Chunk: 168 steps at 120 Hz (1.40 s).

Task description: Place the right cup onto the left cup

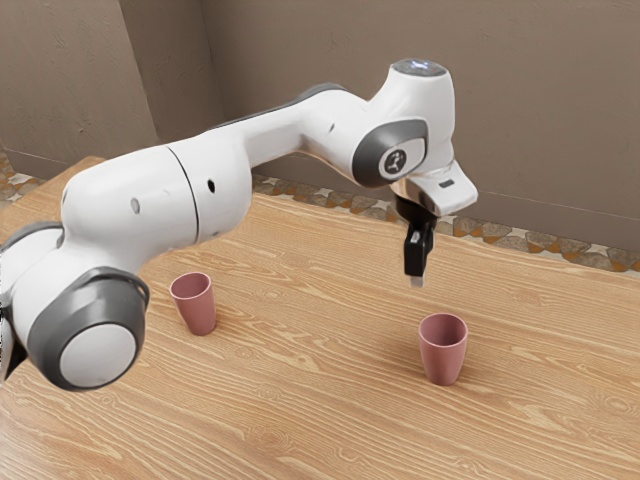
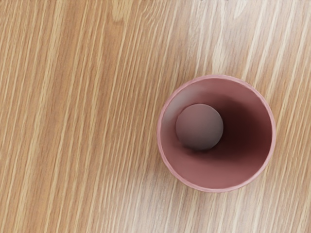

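Exterior view | pincer near lower-right cup, whether apart or together: cannot tell | mid-left cup well away, both upright on counter | nothing stacked; grasp, carry, placing all left

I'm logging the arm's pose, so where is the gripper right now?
The gripper hangs above the table on the exterior view's right, closer to the pink cup on that side than to the other cup.
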{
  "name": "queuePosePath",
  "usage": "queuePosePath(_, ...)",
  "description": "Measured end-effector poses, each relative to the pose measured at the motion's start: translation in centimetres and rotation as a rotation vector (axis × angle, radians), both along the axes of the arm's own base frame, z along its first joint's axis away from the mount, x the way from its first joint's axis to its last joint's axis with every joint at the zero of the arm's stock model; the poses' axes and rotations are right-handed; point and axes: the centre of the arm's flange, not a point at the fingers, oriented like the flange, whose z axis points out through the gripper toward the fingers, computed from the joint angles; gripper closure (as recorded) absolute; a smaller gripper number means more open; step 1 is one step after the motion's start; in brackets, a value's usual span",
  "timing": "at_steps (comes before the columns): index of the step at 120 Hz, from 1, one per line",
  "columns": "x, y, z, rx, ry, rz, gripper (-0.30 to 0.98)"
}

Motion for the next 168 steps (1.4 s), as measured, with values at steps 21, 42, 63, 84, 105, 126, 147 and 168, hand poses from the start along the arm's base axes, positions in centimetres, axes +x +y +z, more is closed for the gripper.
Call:
queuePosePath(21,-0.3,-1.9,-3.2,-0.009,0.028,-0.009,0.00)
queuePosePath(42,-0.3,-2.9,-6.5,-0.016,0.060,-0.006,0.00)
queuePosePath(63,0.0,-3.1,-9.0,-0.013,0.066,0.007,0.12)
queuePosePath(84,0.3,-3.3,-10.2,-0.010,0.053,0.013,0.48)
queuePosePath(105,0.6,-3.5,-10.6,-0.011,0.030,0.017,0.68)
queuePosePath(126,0.7,-3.4,-10.6,-0.011,0.019,0.029,0.75)
queuePosePath(147,0.5,-3.3,-10.0,-0.005,0.022,0.043,0.77)
queuePosePath(168,-0.1,-1.1,-5.9,-0.003,0.013,0.086,0.78)
